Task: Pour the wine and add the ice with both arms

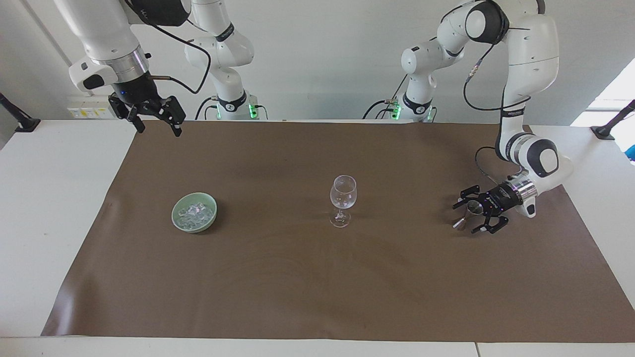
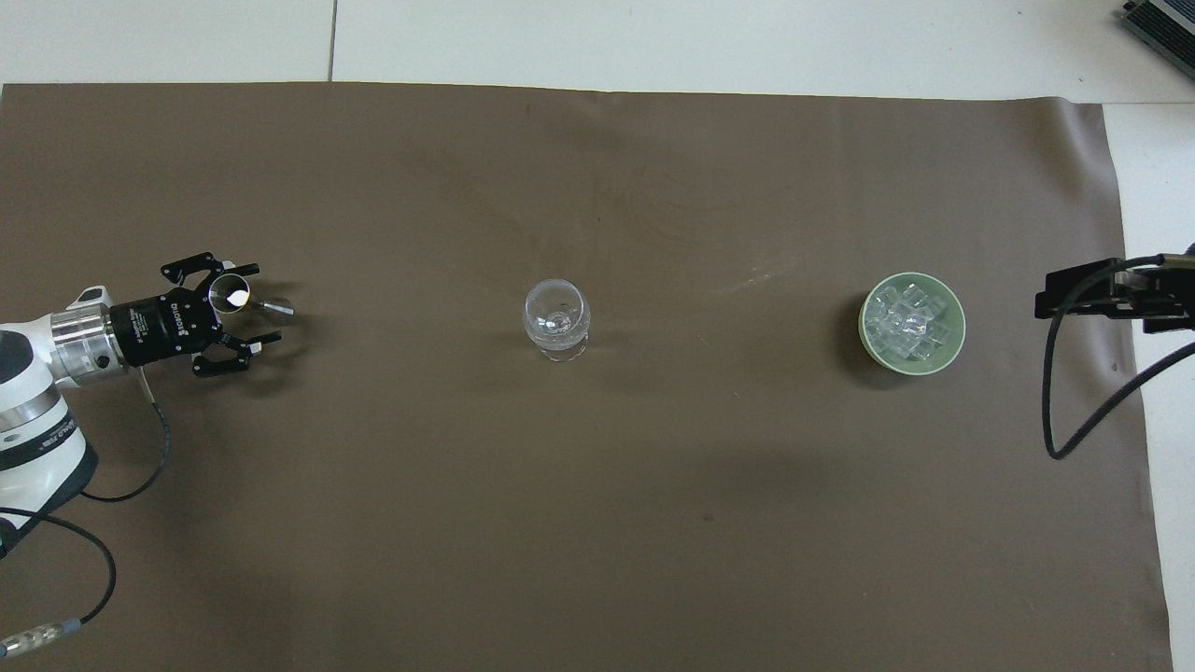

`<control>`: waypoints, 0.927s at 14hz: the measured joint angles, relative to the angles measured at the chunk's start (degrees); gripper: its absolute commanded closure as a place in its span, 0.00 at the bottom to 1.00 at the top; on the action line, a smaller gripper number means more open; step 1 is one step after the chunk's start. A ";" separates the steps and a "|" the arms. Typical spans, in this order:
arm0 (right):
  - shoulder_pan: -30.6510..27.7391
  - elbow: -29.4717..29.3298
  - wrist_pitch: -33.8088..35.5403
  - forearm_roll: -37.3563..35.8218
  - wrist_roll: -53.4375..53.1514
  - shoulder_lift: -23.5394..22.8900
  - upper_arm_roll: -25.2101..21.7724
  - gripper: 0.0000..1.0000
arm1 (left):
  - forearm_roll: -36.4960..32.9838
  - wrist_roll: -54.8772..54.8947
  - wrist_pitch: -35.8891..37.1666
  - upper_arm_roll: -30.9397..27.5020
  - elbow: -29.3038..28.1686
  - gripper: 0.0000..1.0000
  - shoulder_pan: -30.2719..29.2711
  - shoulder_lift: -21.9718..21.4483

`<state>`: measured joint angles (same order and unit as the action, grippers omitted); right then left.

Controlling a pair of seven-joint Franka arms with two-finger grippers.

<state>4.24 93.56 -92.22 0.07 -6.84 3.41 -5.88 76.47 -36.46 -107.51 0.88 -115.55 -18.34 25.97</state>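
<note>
Brown matting covered the table, and on it I had three things in a row: a pale green bowl toward the right arm's end, a clear wine glass in the middle, and a small metal measuring cup toward the left arm's end. The ice sat heaped in the bowl, none of it out yet. The glass stood upright and looked empty to me, though its clear bowl made that hard to be sure of.

My left gripper was low at the measuring cup, turned sideways, its jaws spread wide with the cup between them. From the overhead view the fingers bracketed the cup's mouth, but I saw no contact on either side, so I judged it not yet gripped. My right gripper waited high over the mat's edge at the right arm's end, jaws apart and holding nothing.

I judged the job barely begun. Nothing had been poured and no cube moved. Left to do: close on the cup, carry it to the glass and tip it, then bring the right arm down to the bowl for ice.
</note>
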 measured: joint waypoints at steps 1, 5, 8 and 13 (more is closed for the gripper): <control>0.00 0.00 0.00 0.00 0.00 0.00 0.00 0.00 | 0.00 0.54 -0.14 -0.09 0.00 0.00 0.00 0.23; 0.00 0.00 0.00 0.00 0.00 0.00 0.00 0.00 | 0.01 1.06 -0.45 -0.29 0.00 0.00 -0.02 0.41; 0.00 0.00 0.00 0.00 0.00 0.00 0.00 0.00 | 0.03 1.13 -0.43 -0.30 0.02 0.00 -0.04 0.41; 0.00 0.00 0.00 0.00 0.00 0.00 0.00 0.00 | 0.26 1.14 0.62 -0.52 0.01 0.00 -1.08 0.41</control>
<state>4.24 93.56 -92.22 0.07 -6.84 3.41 -5.88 76.73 -35.32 -106.89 0.36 -115.53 -19.42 26.38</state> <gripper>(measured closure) 0.000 0.000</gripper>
